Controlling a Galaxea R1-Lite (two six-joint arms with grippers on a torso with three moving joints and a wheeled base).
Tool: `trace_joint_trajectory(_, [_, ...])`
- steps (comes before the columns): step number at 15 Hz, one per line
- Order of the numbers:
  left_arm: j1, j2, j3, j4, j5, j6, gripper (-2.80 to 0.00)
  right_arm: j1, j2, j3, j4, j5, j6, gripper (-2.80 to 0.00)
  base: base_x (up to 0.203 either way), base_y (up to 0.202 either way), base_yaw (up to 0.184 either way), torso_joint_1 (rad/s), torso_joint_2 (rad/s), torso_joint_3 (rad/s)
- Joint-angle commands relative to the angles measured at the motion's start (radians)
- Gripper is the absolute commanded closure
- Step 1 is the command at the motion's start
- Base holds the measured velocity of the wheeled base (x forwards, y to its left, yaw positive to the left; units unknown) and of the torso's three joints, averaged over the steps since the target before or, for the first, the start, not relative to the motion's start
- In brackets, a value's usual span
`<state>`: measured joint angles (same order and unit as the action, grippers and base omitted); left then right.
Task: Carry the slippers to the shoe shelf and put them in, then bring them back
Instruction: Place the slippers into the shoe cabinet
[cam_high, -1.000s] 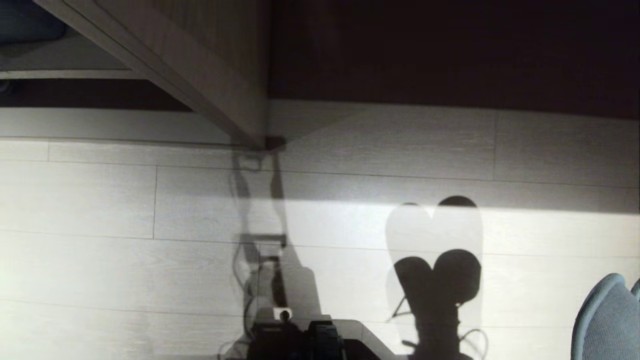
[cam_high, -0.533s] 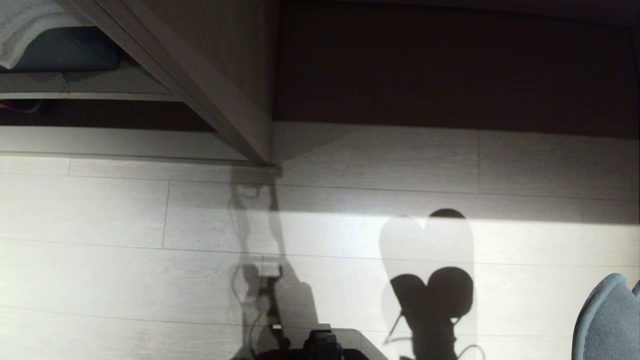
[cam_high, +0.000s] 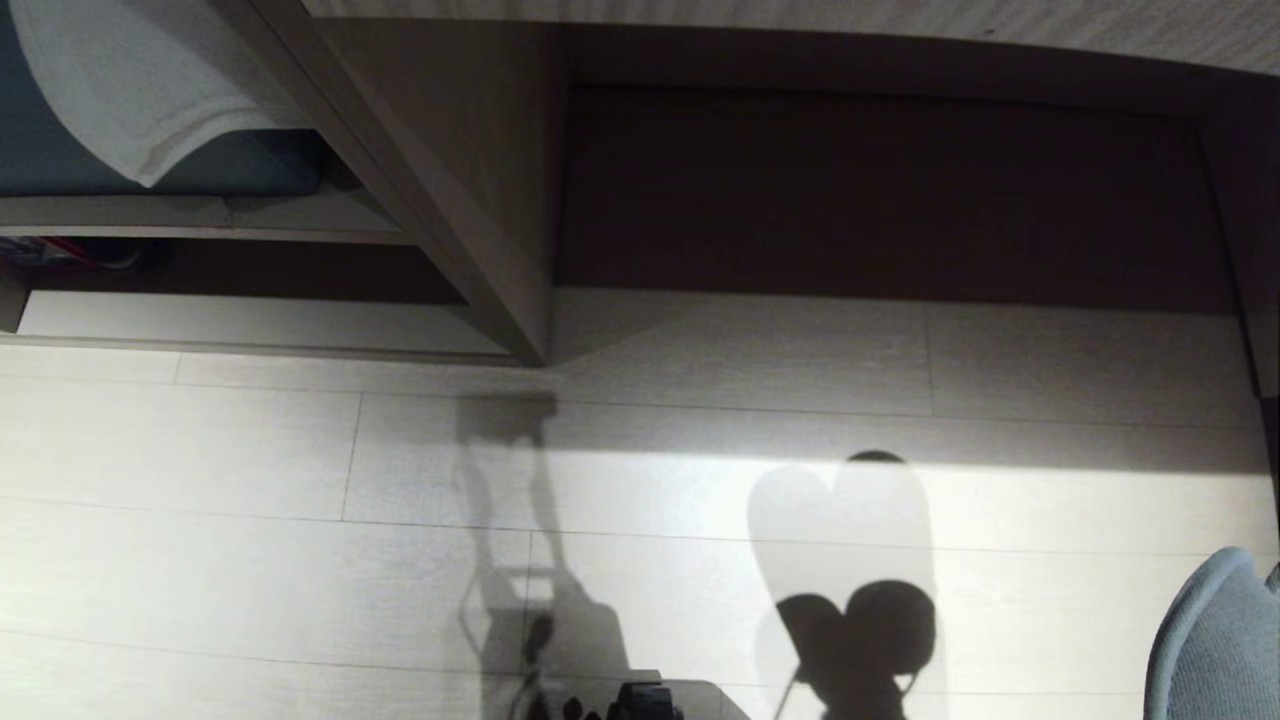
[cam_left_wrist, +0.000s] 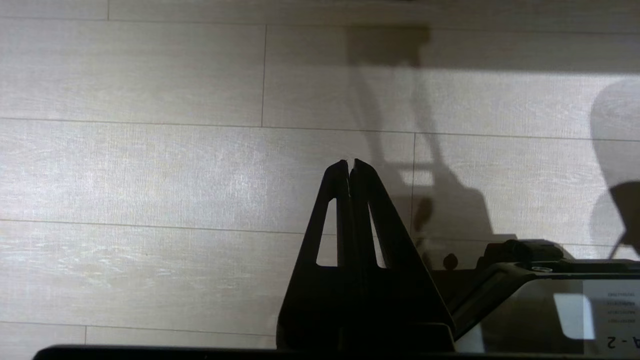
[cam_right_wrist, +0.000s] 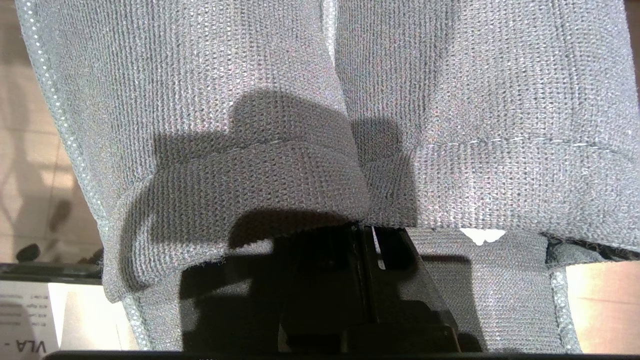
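Observation:
The slippers (cam_right_wrist: 280, 115) are a pair in grey knitted fabric and fill the right wrist view. My right gripper (cam_right_wrist: 364, 228) is shut on their edge, its fingertips half hidden under the fabric. In the head view only their rounded ends (cam_high: 1215, 645) show at the lower right corner, and their heart-shaped shadow lies on the floor. The shoe shelf (cam_high: 250, 322) is the low compartment at the far left, with a pale base board and a dark back. My left gripper (cam_left_wrist: 351, 162) is shut and empty, hanging over bare floor planks.
A slanting pale wood side panel (cam_high: 450, 230) parts the shoe shelf from a taller dark-backed recess (cam_high: 880, 190) under a white top. A white cloth (cam_high: 130, 90) hangs over a blue item above the shelf. My base edge (cam_high: 640, 700) shows at the bottom.
The whole head view has slid downward as the camera tilted up, bringing the white cloth, the recess top and more of the shelf into sight. Neither arm has moved.

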<state>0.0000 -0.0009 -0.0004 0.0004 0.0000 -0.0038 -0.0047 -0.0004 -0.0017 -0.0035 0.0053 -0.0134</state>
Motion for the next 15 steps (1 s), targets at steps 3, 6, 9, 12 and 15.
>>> trace_joint_trajectory(3, [0.000,0.001,0.000,-0.002,0.000,-0.001,0.00,0.002,0.002,0.000,-0.001,0.001,0.000,0.00,0.000,0.000,0.000,0.001,0.00,0.200])
trace_joint_trajectory(6, [0.000,0.001,-0.001,0.000,0.000,-0.001,0.00,0.000,0.002,0.000,-0.001,0.001,0.000,0.00,0.000,0.000,0.000,0.001,0.00,0.205])
trace_joint_trajectory(9, [0.000,0.001,0.000,0.000,0.000,-0.001,0.00,0.000,0.002,0.000,-0.001,0.001,0.000,0.00,0.000,0.000,0.000,0.002,0.00,0.202])
trace_joint_trajectory(12, [0.000,0.001,-0.001,0.000,0.000,-0.001,0.00,0.000,0.002,0.000,-0.001,0.001,0.000,0.00,0.000,0.000,0.000,0.003,0.00,0.208])
trace_joint_trajectory(15, [0.000,0.001,0.000,-0.002,0.000,-0.001,0.00,0.000,0.002,0.000,-0.001,0.001,0.000,0.00,0.000,0.000,0.000,0.003,0.00,0.209])
